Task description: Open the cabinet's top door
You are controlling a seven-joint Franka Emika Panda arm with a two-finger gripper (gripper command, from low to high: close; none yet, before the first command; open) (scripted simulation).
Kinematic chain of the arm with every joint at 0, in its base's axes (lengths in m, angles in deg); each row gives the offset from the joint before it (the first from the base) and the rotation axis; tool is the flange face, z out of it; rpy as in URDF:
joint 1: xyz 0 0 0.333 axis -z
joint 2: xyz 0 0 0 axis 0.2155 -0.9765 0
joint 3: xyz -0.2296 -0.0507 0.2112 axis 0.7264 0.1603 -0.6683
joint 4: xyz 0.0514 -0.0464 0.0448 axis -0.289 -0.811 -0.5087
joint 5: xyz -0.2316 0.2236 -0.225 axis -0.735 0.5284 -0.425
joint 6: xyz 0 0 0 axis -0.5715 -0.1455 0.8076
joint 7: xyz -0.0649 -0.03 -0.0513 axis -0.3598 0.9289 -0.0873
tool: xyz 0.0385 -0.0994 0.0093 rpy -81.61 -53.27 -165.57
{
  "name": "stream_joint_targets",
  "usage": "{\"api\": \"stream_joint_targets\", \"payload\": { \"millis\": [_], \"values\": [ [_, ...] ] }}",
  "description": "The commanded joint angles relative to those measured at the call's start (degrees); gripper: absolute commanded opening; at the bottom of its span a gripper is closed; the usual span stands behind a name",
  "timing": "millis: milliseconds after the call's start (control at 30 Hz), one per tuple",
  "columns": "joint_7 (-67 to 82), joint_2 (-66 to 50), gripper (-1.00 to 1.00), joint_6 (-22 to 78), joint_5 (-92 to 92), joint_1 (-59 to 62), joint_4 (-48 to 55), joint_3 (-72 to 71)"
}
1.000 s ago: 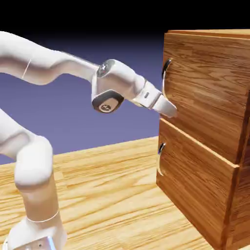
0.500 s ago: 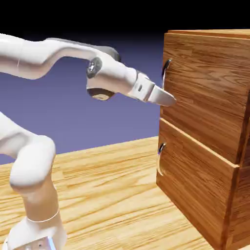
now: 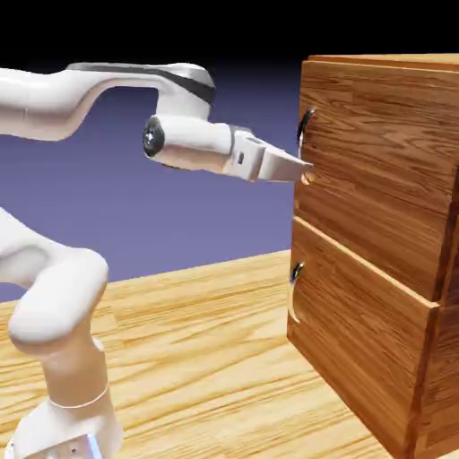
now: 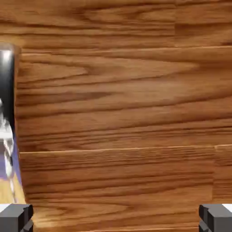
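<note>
The cabinet (image 3: 385, 269) of reddish-brown wood stands at the right of the exterior view. Its top door (image 3: 376, 152) carries a curved metal handle (image 3: 305, 133) near its left edge. My gripper (image 3: 303, 168) points level at the door, with its tips just below the handle and almost at the wood. In the hand view the top door (image 4: 122, 104) fills the picture, and the handle (image 4: 6, 86) shows as a dark bar at the left edge. My gripper (image 4: 116, 219) is open, its fingertips (image 4: 16, 217) wide apart with nothing between them.
The shorter lower panel (image 3: 359, 341) has its own handle (image 3: 294, 289) near its left edge. The cabinet rests on a light wooden table (image 3: 206, 359). The white arm comes in from the left, well above the table.
The hand has risen and levelled out. Its tips moved up, from the seam between the panels to just under the top handle. The jaws stayed wide.
</note>
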Motion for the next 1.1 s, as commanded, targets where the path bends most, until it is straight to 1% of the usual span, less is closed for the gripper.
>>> {"api": "stream_joint_targets", "payload": {
  "millis": [0, 567, 633, 800, 833, 867, 1067],
  "values": [
    [1.91, 0.32, 0.0, 0.06, 2.5, 0.59, 0.31, -0.71],
    [34.36, 5.85, 0.0, 1.03, 44.89, 10.55, 5.53, -12.79],
    [34.58, 5.88, 0.0, 1.04, 45.17, 10.61, 5.57, -12.87],
    [36.38, 0.11, 0.0, 3.87, 47.13, 20.18, 12.14, -18.76],
    [36.38, 0.11, -1.0, 3.88, 47.13, 20.18, 12.14, -18.77],
    [36.38, 0.11, -1.0, 3.88, 47.13, 20.18, 12.14, -18.77],
    [44.09, -2.46, -1.0, 5.02, 47.12, 7.72, 7.61, -8.32]
  ]
}}
